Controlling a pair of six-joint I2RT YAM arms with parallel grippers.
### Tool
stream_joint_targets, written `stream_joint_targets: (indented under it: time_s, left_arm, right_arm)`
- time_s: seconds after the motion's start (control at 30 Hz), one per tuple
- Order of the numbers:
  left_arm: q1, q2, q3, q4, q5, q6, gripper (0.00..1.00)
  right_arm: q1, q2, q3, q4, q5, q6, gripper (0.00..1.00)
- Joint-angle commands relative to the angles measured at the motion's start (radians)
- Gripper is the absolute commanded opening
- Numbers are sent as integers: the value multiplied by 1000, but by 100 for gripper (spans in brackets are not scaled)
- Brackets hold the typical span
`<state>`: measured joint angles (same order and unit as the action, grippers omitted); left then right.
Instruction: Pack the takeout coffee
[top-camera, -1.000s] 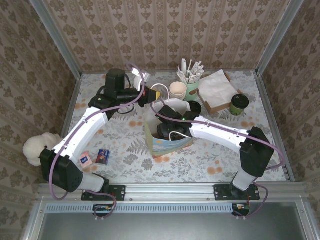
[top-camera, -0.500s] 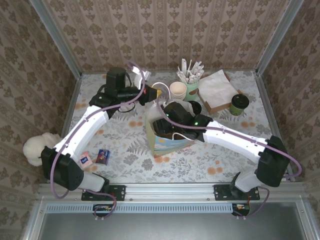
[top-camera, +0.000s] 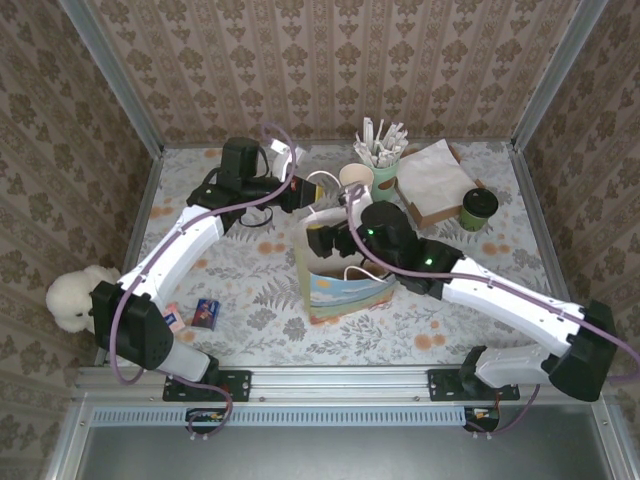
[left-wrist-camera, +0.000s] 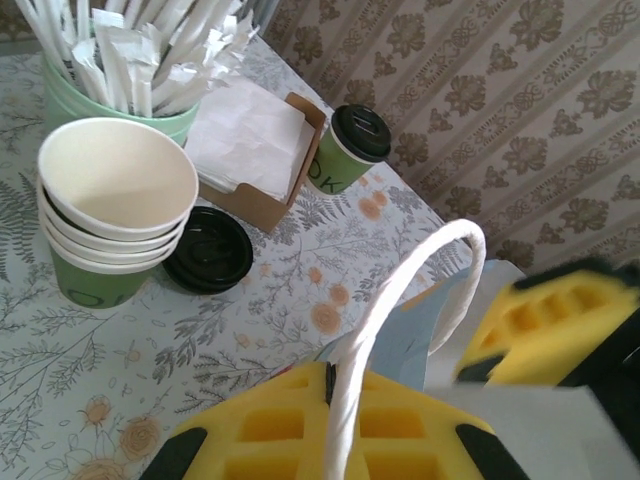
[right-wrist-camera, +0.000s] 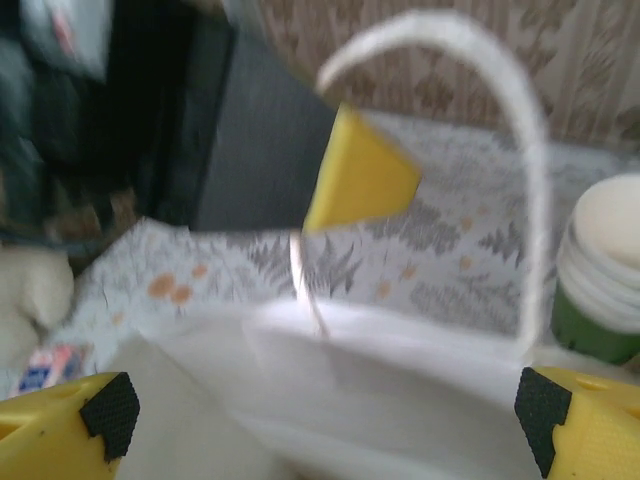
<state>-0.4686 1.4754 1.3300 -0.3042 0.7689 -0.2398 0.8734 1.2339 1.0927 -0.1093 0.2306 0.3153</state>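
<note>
Up out of the paper bag (top-camera: 345, 295) comes the right arm (top-camera: 480, 290) since a second ago, its elbow swung out to the right. The right gripper (right-wrist-camera: 328, 415) now hangs above the bag's open mouth, its yellow fingers (right-wrist-camera: 65, 425) spread wide with nothing between them.

From above, the left gripper (top-camera: 310, 190) is pinched together on the white handle above the bag's far rim. That view also takes in a white plush toy (top-camera: 70, 298) and two small packets (top-camera: 190, 316) near the left arm's base.

The left wrist camera shows the far corner close up: a stack of green cups (left-wrist-camera: 115, 200) with cream insides, a loose black lid (left-wrist-camera: 208, 250) touching it, a green cup of wrapped sticks (left-wrist-camera: 130, 60), napkins (left-wrist-camera: 250, 135) in a brown box and a lidded green cup (left-wrist-camera: 345, 150). That lidded cup carries two letters, possibly "DK".

The takeout coffee cannot be made out: the bag's inside is dark and half covered by the right arm, so its direction is unclear. The bag stands upright, long side across the table.
</note>
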Motion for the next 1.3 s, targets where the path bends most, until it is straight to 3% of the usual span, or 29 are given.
stream_joint_targets:
  time_s: [0.0,0.1,0.17,0.23,0.43,0.57,0.63,0.77,0.9,1.27]
  left_arm:
    - [5,8,10,-24,54,49,0]
    - [5,6,17,-26,62,53,0]
    - [5,8,25,-26,66,57,0]
    - [6,9,35,-31,71,69,0]
    - [6,40,101,-96,153,124,0]
    - [6,62,129,-123,179,135,0]
    - [5,63,125,-113,176,128,0]
    - [5,65,124,-107,173,120,0]
    - [3,61,125,-111,170,123,0]
    - [1,65,136,-117,183,134,0]
  right_arm:
    - [-13,-91,-1,121,115,53,100]
    - [-81,-137,-40,154,53,131,100]
    - [-113,-163,-64,145,81,184,100]
    - [-174,-168,-46,67,-21,136,100]
    - [-355,-81,127,-301,-342,-140,100]
    - [-434,-20,192,-456,-554,-376,99]
    - [-455,9,215,-498,-613,-472,93]
    - [-458,116,348,-640,-581,-597,87]
    - [-459,239,476,-804,-626,-733,81]
    - [-474,390,592,-816,-738,-785,77]
